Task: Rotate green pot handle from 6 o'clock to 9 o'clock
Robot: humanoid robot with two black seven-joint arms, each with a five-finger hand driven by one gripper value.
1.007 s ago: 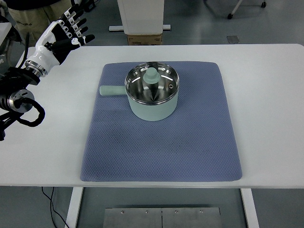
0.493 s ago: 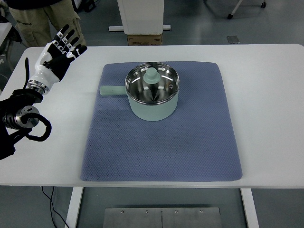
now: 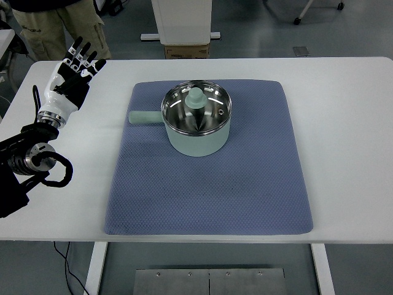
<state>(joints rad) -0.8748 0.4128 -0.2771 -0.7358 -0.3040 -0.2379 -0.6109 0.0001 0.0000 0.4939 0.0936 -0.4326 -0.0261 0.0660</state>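
While fingers spread upward, left hand point(image 3: 70, 77) hovers apart from pot handle point(image 3: 145, 117).

the pot point(image 3: 197, 136) has a matt pale green outside and a shiny bare metal inside. under it the blue mat point(image 3: 209, 184) looks like woven, dimpled cloth. the table point(image 3: 344, 141) is smooth matt white. the left hand point(image 3: 70, 74) has glossy white and black plastic shells.

A white worktop point(image 3: 344, 141) carries a blue-grey textured mat point(image 3: 209, 184) laid flat across its middle. Beyond the far edge stand a white pedestal point(image 3: 182, 21) with a cardboard box point(image 3: 186, 50) at its foot, and a person's khaki trousers point(image 3: 58, 27) at upper left.
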